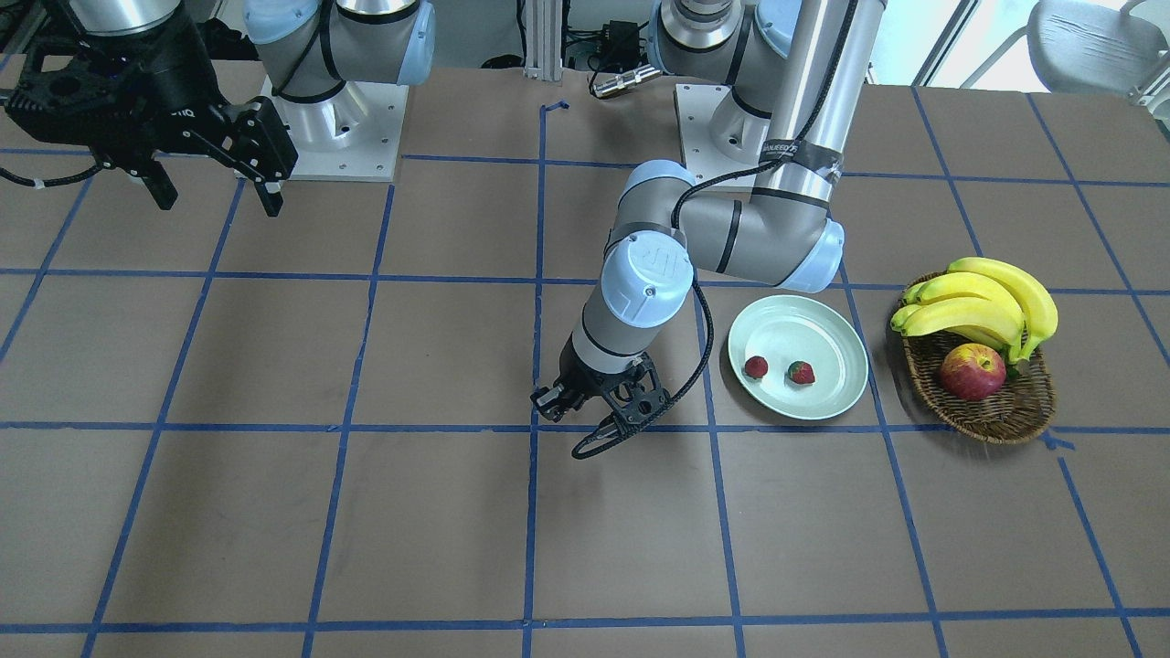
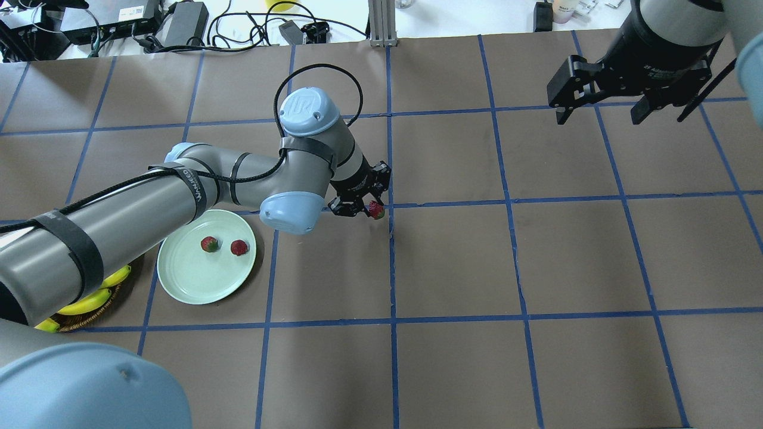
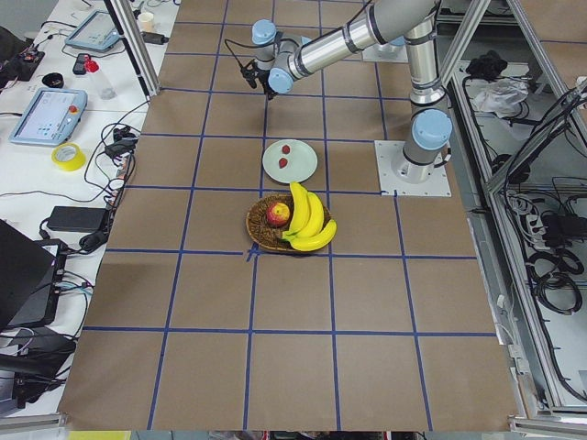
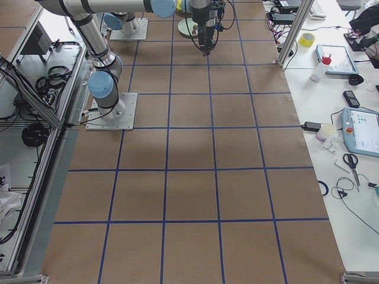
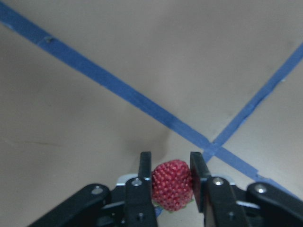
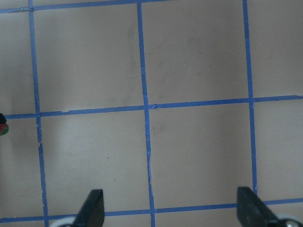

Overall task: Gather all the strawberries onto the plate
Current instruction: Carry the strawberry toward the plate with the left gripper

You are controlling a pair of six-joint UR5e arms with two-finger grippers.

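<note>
- Now the black two-finger left gripper [image 5: 171, 161] is pinching a small red strawberry with a green leafy cap [image 5: 173, 185], one finger pressed to each side of it.
- The held berry sits low over the brown paper-covered table with its blue tape grid [image 2: 453, 262], beside a tape crossing on the centre line. From the wrist view I cannot tell whether it touches the paper.
- A round, shallow, pale mint-green plate [image 2: 179, 286] lies near the left gripper, further to the robot's left and apart from it.
- On the plate are a second strawberry [image 2: 209, 243] and a third strawberry [image 2: 239, 247], side by side and not touching.
- Just beyond the plate stands a brown wicker basket [image 1: 1005, 416] with a bunch of yellow bananas [image 1: 987, 306] and a red-yellow apple [image 1: 972, 372] in it.
- The black right gripper [image 2: 599, 110] hangs raised over the robot's right side. Its fingers are spread wide with nothing between them, and it is well apart from plate and berries.
</note>
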